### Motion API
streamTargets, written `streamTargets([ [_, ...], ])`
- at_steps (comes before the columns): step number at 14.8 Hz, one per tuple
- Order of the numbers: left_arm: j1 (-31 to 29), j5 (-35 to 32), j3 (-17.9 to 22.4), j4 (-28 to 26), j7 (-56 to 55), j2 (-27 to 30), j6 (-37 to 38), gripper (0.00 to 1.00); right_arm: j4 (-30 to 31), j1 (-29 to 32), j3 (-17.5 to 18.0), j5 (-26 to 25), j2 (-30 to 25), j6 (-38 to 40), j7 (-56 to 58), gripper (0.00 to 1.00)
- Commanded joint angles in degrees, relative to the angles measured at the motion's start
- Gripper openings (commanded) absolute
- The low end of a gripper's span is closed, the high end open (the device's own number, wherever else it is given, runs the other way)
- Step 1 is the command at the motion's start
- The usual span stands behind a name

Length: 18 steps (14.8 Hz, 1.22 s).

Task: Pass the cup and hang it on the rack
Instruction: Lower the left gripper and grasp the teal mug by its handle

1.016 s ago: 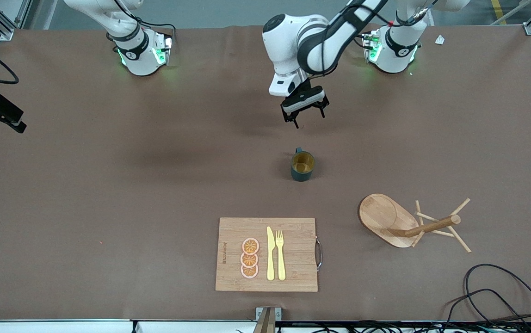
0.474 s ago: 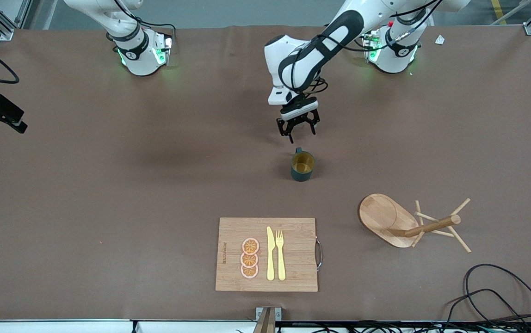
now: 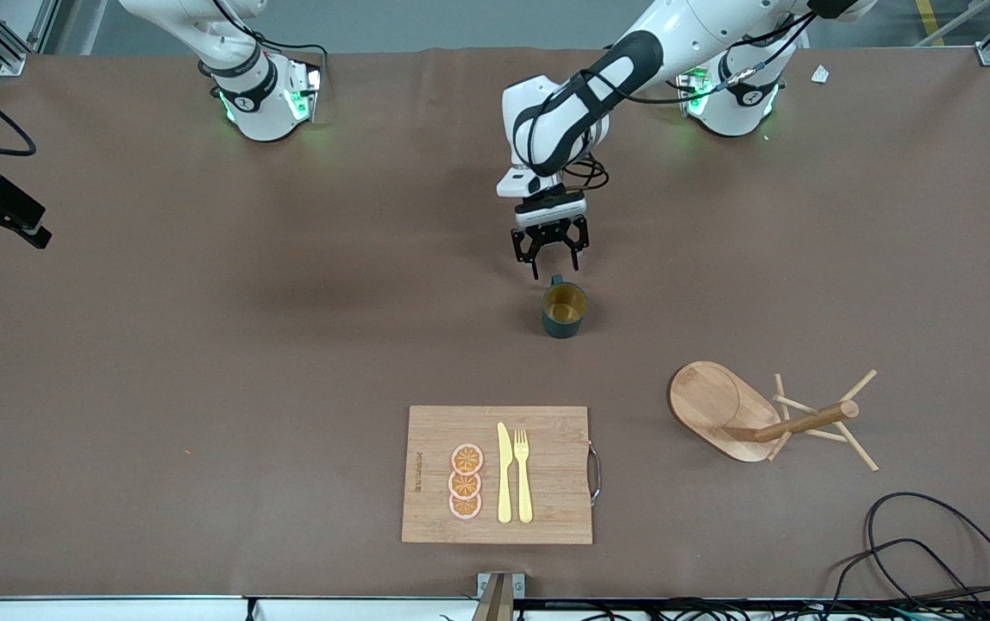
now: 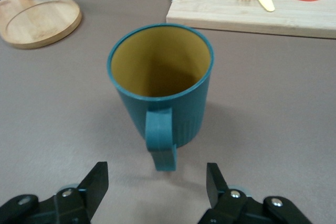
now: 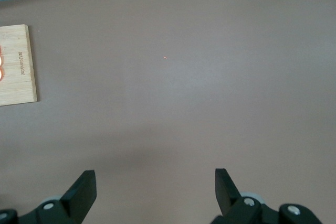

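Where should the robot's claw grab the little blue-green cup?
Probably by the handle. The cup stands upright, its handle pointing toward the robots' bases, straight at the open left claw. Coming from that side, its fingers could close on the loop, keeping it free for the rack.

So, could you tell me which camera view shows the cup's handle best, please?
The left wrist view: the cup stands large in it, its handle facing the open left gripper. The front view shows the handle only as a small nub. The right wrist view shows no cup.

White arms with black joint bands, green-lit bases, black cables; each gripper seemingly black.
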State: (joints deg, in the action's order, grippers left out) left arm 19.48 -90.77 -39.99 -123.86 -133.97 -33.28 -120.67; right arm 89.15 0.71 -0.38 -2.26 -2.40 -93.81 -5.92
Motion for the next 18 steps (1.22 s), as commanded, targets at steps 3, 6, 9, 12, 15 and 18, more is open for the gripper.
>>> streamTargets([
  [3, -1.46, -1.95, -0.09, -2.26, -0.41, 0.93, -0.44, 0.85, -0.38, 0.78, 0.46, 1.12, 0.11, 0.21, 0.03, 1.0],
  [6, -2.08, -4.92, 0.17, -2.0, -0.32, 0.24, -0.53, 0.84, -0.38, 0.78, 0.46, 1.12, 0.11, 0.21, 0.03, 1.0],
  [9, -3.31, -5.99, 0.43, -1.04, -0.41, -0.64, -1.23, 0.76, -0.29, 0.78, 0.46, 1.12, 0.11, 0.38, 0.03, 1.0],
  [12, -3.14, -5.99, 0.43, 0.63, -0.15, -1.26, -1.85, 0.64, -0.29, 0.78, 0.46, 1.47, 0.11, 0.47, 0.03, 1.0],
  [15, -2.79, -5.99, 0.43, 1.51, -0.32, -2.05, -1.85, 0.31, -0.29, 0.78, 0.46, 1.47, 0.11, 0.65, 0.03, 1.0],
  [18, -2.61, -5.91, 0.43, 3.71, -0.32, -3.63, -1.76, 0.06, -0.29, 0.78, 0.46, 1.47, 0.11, 0.65, 0.03, 1.0],
])
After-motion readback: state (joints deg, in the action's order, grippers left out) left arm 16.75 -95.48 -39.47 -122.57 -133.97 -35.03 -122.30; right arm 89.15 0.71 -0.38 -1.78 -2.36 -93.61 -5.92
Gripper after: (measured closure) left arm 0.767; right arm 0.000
